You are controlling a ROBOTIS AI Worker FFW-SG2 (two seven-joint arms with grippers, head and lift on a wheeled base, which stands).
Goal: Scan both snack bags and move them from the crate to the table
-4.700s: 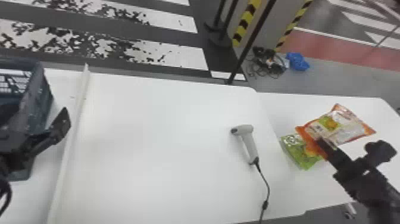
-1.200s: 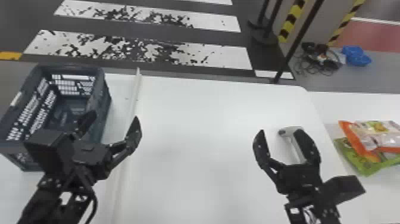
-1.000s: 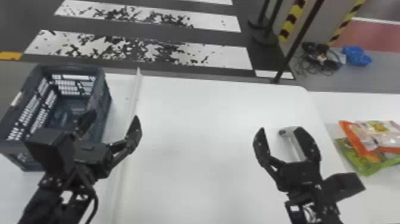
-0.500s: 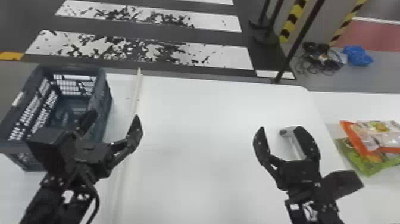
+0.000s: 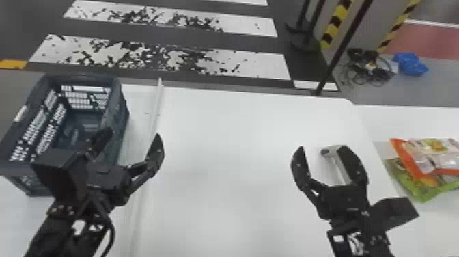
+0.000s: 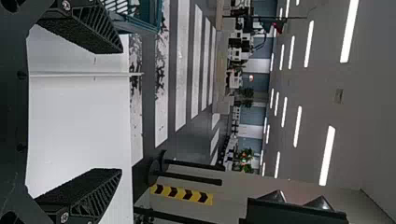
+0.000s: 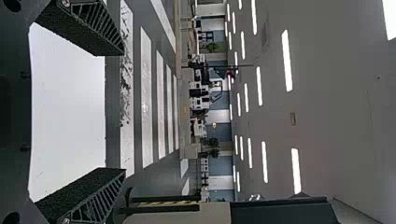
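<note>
And there was the left gripper (image 5: 132, 135), fingers spread wide near the crate (image 5: 120, 102)! Over on the other side, the right gripper (image 5: 322, 150) matched it, fingers well apart, one crossing in front of the scanner (image 5: 338, 164) (whether they touched, I couldn't tell). And the snacks? Both lay on the side desk (image 5: 416, 119), the shiny orange-and-clear bag (image 5: 423, 160) overlapping the flat green bag (image 5: 415, 188), its orange edge showing brightly.
</note>
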